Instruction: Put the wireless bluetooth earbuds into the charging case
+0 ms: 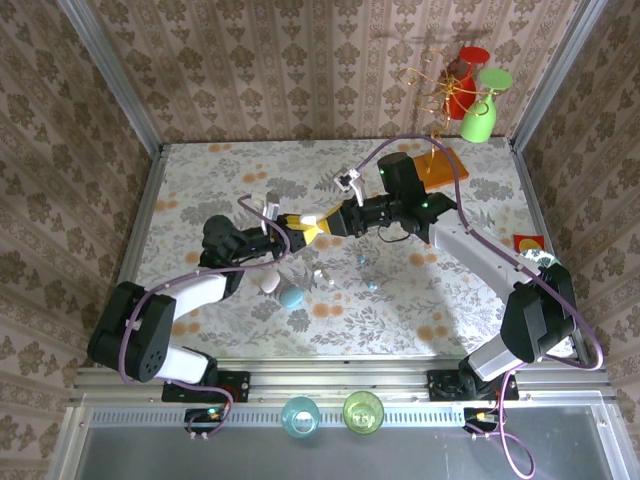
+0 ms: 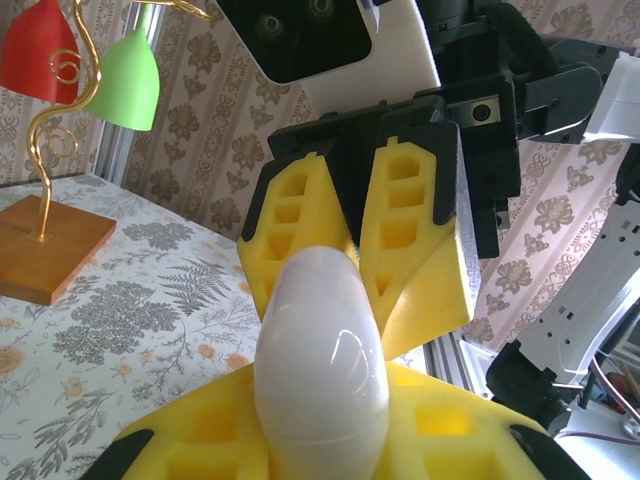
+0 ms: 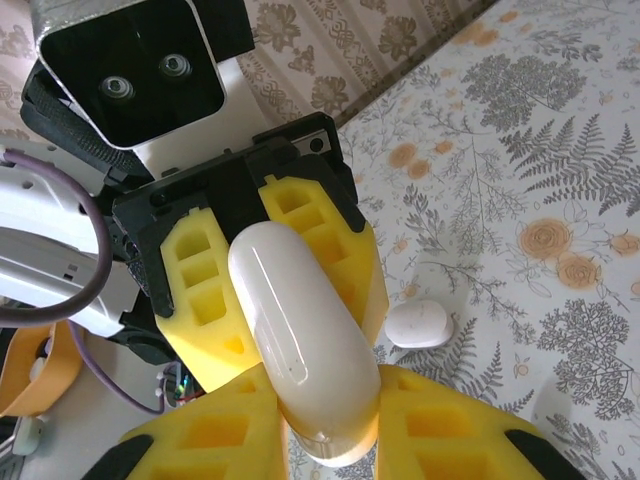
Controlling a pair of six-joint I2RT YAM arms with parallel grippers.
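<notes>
Mid-air over the floral table (image 1: 450, 300), the left gripper (image 2: 320, 410) and right gripper (image 3: 330, 425) meet nose to nose — both pinching the same white oval case (image 3: 300, 330), one end each.

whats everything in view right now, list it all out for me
held white case: 1, white, raised mid-table between both grippers
white oval case: 1, white, on the table by the left arm
blue oval case: 1, light blue, beside the white oval case
earbuds: a few tiny bits, white and teal, scattered mid-table
cup stand: 1, gold wire on an orange wooden base, far right of the table
hanging cups: 2, red and green, on the cup stand
glasses: 2, teal and green, near rail
red tag: 1, right edge
table: 1, floral
left gripper: yellow fingers, shut on the held white case
right gripper: yellow fingers, closed on its other end
</notes>
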